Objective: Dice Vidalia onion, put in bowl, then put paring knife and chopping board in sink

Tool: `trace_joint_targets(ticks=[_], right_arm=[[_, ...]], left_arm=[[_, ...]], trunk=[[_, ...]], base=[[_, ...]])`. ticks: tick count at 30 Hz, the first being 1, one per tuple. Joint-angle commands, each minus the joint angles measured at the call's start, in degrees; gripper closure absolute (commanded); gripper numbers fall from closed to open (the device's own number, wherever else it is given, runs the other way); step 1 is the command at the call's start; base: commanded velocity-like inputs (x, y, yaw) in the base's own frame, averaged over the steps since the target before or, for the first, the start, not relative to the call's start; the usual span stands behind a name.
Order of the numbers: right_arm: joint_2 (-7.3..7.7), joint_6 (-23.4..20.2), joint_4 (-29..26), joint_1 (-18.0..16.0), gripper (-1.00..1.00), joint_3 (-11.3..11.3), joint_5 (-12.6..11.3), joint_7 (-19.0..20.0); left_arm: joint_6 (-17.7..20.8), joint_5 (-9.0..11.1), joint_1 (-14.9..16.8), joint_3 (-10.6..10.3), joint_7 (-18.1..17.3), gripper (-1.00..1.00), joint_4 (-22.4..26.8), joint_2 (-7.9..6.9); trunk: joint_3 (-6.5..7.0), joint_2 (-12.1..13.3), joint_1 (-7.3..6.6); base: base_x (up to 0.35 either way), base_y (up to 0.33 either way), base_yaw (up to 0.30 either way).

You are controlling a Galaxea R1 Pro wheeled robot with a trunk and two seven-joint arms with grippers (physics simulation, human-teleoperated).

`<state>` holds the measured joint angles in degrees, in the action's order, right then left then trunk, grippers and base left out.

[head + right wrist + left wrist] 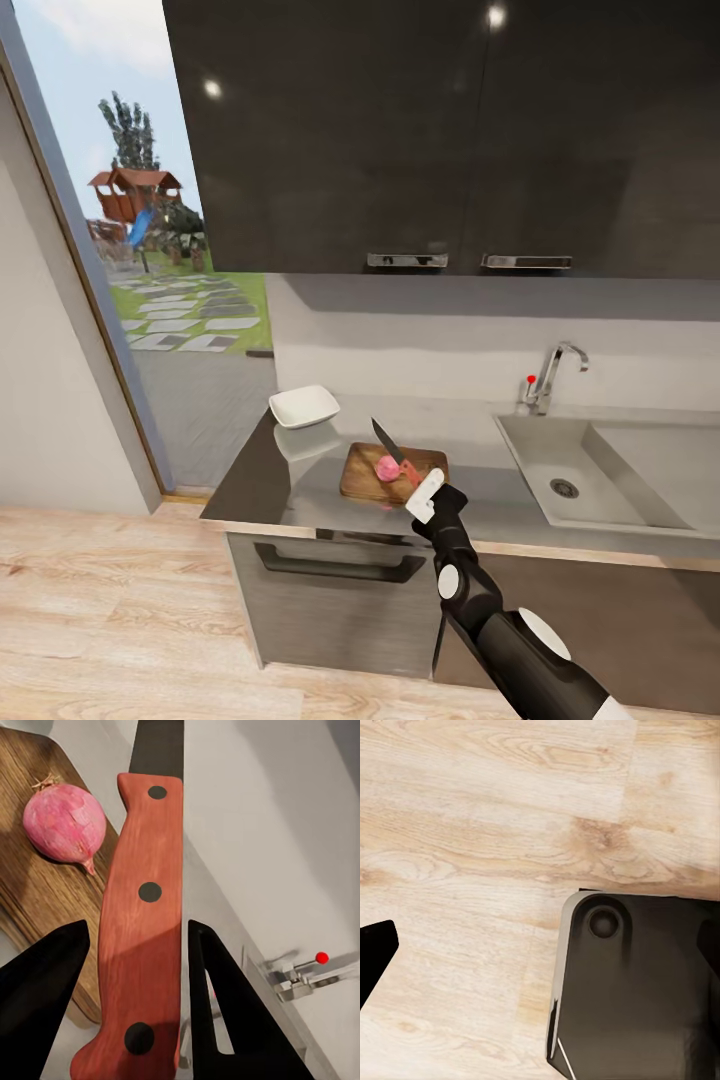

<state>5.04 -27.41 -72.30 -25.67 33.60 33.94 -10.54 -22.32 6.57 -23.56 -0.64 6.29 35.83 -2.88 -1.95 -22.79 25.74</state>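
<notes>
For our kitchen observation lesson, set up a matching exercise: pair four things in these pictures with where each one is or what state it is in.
Column one:
1. Vidalia onion
2. paring knife
3. bowl
4. sink

Column two:
A. held in the right tool
B. whole, lying on the chopping board
C. set into the countertop, below the tap
D. on the countertop, behind the board, toward the window

Pairs: 1-B, 2-A, 3-D, 4-C

The head view looks down across the countertop (300,490); the right wrist view sits close over its chopping board (30,885); the left wrist view faces the floor (472,832).
</notes>
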Motion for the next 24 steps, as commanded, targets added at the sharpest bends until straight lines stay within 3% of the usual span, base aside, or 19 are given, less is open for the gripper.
trace_joint_targets(ticks=[1, 22, 24], right_arm=[[0.06, -0.53, -0.04, -0.08, 1.00, 0.23, 0.35, -0.18], [0.07, -0.60, -0.22, -0.08, 1.00, 0.15, 0.54, -0.18], [0.00, -2.32, -0.49, -0.08, 1.00, 0.02, 0.58, -0.10]], left_arm=[[-0.09, 0.55, -0.01, -0.15, 0.03, -1.00, 0.09, -0.02], [-0.07, 0.54, -0.01, -0.15, 0.03, -1.00, -1.55, -0.02], [-0.08, 0.52, -0.01, -0.15, 0.03, -1.00, -1.78, -0.02]], trunk=[[-0.12, -0.13, 0.04], [-0.12, -0.13, 0.04], [-0.12, -0.13, 0.04]], base=[[0.000, 0.000, 0.000], [0.000, 0.000, 0.000], [0.000, 0.000, 0.000]])
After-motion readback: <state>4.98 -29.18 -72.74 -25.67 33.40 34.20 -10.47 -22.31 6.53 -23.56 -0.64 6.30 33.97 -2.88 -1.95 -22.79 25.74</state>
